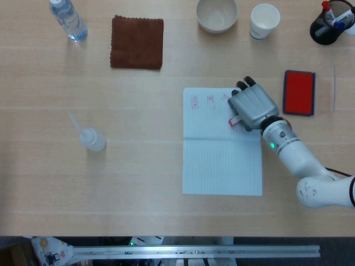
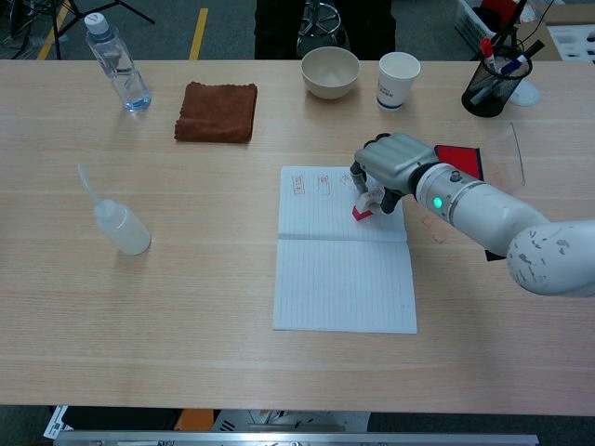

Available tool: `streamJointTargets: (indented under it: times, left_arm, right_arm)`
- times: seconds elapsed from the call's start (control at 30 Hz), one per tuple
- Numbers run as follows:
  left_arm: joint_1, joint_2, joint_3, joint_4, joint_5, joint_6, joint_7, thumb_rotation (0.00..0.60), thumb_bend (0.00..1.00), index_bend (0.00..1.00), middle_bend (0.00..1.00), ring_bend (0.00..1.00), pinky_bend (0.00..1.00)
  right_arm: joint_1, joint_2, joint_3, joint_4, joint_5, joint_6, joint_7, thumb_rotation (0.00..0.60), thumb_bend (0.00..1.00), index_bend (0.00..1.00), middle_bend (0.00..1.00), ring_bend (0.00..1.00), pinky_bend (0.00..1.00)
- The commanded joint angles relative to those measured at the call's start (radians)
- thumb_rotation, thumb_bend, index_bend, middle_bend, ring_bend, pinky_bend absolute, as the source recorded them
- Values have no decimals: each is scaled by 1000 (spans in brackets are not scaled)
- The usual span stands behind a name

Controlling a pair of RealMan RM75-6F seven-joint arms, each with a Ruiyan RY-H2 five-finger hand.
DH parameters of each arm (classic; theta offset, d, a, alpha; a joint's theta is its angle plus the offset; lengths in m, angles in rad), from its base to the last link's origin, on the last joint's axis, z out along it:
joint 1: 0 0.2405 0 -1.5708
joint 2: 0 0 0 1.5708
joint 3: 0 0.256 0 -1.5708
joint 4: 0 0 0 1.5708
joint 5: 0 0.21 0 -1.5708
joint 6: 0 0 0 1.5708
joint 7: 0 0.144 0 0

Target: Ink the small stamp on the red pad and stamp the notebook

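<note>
My right hand [image 2: 395,165] pinched the small stamp [image 2: 363,209] beneath its curled fingers, over the notebook's [image 2: 344,274] upper right page. The red pad [image 1: 299,92] lay just beyond, to that hand's right. Left hand unseen.

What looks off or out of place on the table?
Red ink marks stain the bare table right of the notebook. The right hand holds the stamp on the notebook, which lies square and flat. The ink pad sits open to its right. Bottle, cup and bowl stand upright; nothing is spilled.
</note>
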Motion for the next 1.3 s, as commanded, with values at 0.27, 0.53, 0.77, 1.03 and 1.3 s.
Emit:
streamJointTargets:
  times: [0.27, 0.53, 0.77, 1.03, 1.3]
  left_arm:
    - [3, 5, -1, -3, 4, 7, -5, 600, 340, 160, 108, 107, 86]
    - [2, 13, 2, -23, 18, 12, 7, 600, 340, 159, 108, 107, 86]
    - [1, 13, 6, -34, 28, 10, 24, 600, 340, 159, 108, 107, 86]
    - [-3, 10, 10, -40, 31, 1, 35, 600, 340, 159, 108, 107, 86]
    - [-1, 9, 13, -34, 31, 1, 28, 600, 340, 159, 108, 107, 86]
  right_arm:
    - [-13, 54, 20, -72, -21, 22, 43, 600, 302, 643, 388, 161, 115]
    - [-47, 172, 20, -186, -55, 62, 84, 600, 302, 643, 388, 161, 115]
    - [-91, 280, -11, -270, -106, 73, 136, 600, 302, 643, 388, 161, 115]
    - [-144, 332, -83, -294, -213, 65, 182, 600, 302, 643, 388, 161, 115]
    - [-184, 316, -122, -246, -265, 56, 207, 600, 302, 643, 388, 161, 115]
